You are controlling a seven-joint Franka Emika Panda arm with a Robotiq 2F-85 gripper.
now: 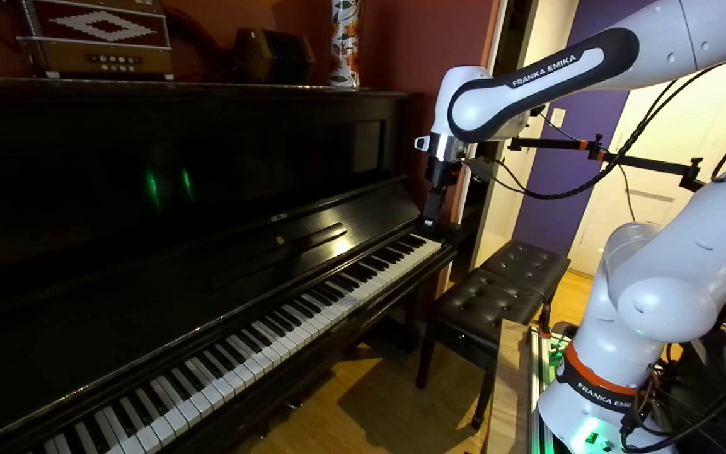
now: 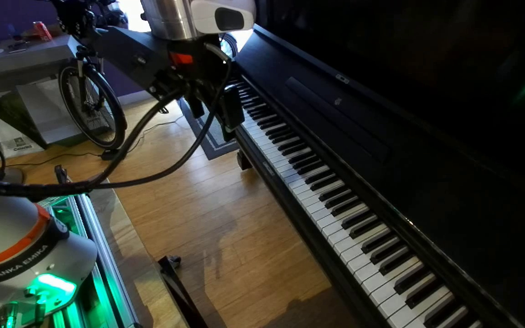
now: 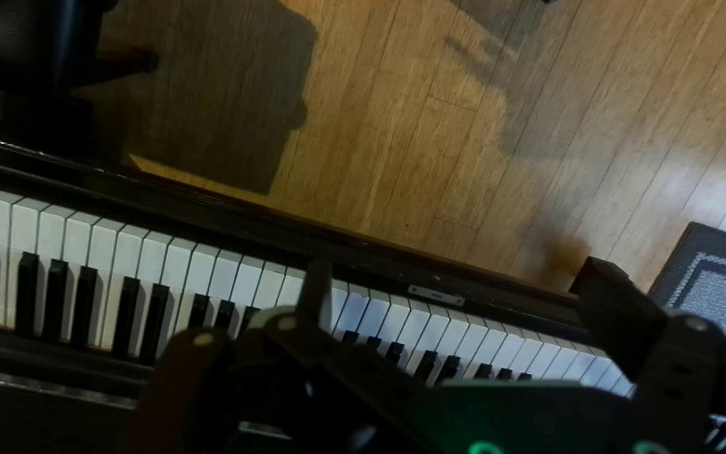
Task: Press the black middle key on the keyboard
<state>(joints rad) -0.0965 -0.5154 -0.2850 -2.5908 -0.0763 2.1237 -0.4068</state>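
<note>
The keyboard of the glossy black upright piano shows in both exterior views (image 1: 287, 340) (image 2: 319, 212) and in the wrist view (image 3: 155, 252). It is a long row of white keys with narrow raised black keys (image 3: 126, 315); several black keys lie near its middle. My gripper (image 3: 457, 284) is open and empty in the wrist view, its two fingers wide apart over the picture of the keys. Its body hides part of the key row there. In both exterior views the gripper (image 1: 432, 211) (image 2: 212, 111) points down, seemingly above key level. I see no contact with a key.
A black padded bench (image 1: 495, 290) stands before the piano. The piano's top holds an accordion (image 1: 104, 38) and a patterned vase (image 1: 345, 44). A cable (image 2: 162, 175) hangs from the wrist. A bicycle (image 2: 91, 105) and a grey table (image 2: 21, 57) stand farther back.
</note>
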